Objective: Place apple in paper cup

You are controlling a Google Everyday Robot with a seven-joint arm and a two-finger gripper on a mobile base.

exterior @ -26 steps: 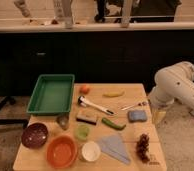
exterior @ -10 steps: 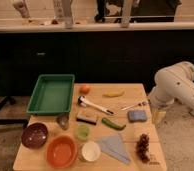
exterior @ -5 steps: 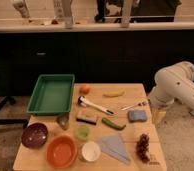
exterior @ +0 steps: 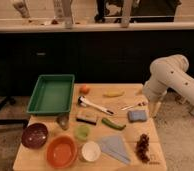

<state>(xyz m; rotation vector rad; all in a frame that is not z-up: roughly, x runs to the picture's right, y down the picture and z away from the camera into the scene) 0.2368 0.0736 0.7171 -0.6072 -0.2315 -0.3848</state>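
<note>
With the gripper (exterior: 153,107) hanging at the counter's (exterior: 156,129) right edge, fingers released and empty, it should cross to the apple (exterior: 84,89) beside the green tray (exterior: 52,77) and descend straight down; the paper cup (exterior: 90,151) stands well apart, near the front.

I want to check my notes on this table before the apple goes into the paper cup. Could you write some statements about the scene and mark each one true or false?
1. The apple is in the paper cup. False: it lies on the table by the far right corner of the green tray.
2. The paper cup stands just right of the orange bowl in the picture. True.
3. The gripper holds the apple. False: it hangs by the table's right edge, away from the apple, with nothing in it.
4. The banana lies right of the apple. True.
5. The grapes are in the green tray. False: they lie on the table near its front right corner.
</note>
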